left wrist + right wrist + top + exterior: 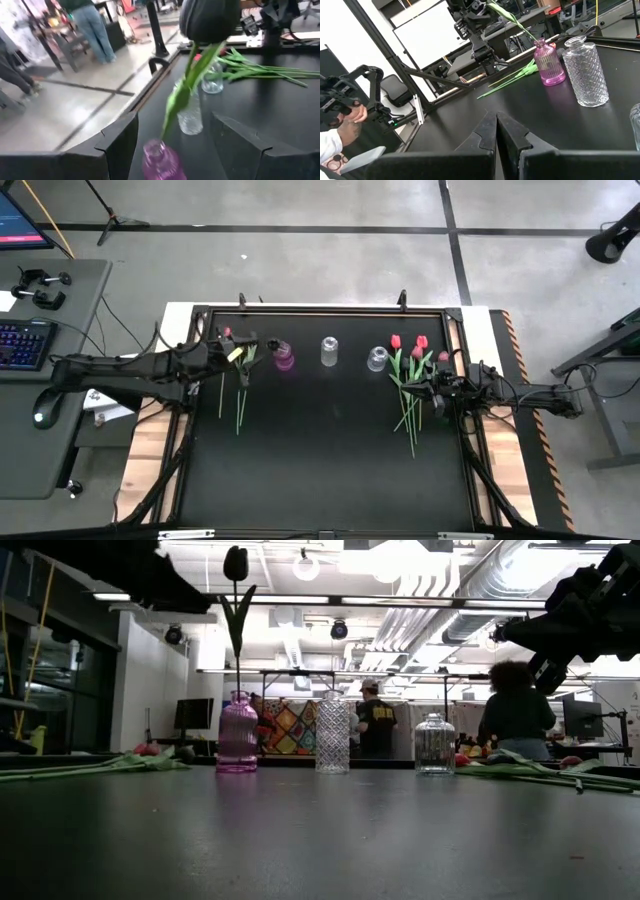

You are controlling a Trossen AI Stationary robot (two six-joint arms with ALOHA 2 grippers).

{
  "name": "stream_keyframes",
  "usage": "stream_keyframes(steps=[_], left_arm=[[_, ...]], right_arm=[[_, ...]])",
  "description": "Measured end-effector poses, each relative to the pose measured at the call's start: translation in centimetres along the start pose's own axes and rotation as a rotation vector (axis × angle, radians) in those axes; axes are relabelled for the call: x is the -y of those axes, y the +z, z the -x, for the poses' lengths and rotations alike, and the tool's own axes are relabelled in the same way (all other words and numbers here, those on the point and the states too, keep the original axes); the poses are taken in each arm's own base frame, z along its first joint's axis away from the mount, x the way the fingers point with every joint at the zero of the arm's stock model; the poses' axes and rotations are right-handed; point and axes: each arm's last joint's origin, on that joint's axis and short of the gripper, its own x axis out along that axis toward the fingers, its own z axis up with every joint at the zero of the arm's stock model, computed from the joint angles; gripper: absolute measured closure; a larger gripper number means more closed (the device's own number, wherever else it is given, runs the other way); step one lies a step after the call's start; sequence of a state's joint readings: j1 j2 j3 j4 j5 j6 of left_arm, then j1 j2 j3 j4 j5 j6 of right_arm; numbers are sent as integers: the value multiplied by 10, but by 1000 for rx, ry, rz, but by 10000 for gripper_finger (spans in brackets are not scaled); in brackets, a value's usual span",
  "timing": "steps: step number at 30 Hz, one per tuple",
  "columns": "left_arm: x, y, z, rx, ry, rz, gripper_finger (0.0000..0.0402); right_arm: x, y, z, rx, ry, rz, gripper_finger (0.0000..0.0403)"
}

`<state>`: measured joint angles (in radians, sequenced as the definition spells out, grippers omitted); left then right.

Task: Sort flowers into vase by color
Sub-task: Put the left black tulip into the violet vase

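One dark tulip [236, 562] stands in the pink vase [237, 735], with the left gripper [172, 145] spread open around it. Other flowers [410, 395] lie unsorted at three o'clock beside the closed, empty right gripper [496, 131]; more stems [238, 395] lie at nine o'clock

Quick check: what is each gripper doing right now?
Left gripper: open, fingers either side of the dark maroon-black tulip standing in the pink glass vase.
Right gripper: shut, holding nothing, over the black table.

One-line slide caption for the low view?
A dark tulip stands in the pink vase, beside two clear glass vases on the black table.
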<state>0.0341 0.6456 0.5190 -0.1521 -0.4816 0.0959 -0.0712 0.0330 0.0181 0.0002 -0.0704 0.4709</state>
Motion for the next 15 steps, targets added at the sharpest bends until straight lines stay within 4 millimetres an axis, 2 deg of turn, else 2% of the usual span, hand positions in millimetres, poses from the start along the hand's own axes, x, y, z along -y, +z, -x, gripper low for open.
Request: stream_keyframes(steps=[8, 15], left_arm=[[1, -30, 10, -286, 19, 305, 169], [10, -59, -1, -589, 142, 365, 169]], right_arm=[[0, 0, 0, 0, 0, 0, 402], [0, 0, 0, 0, 0, 0, 402]])
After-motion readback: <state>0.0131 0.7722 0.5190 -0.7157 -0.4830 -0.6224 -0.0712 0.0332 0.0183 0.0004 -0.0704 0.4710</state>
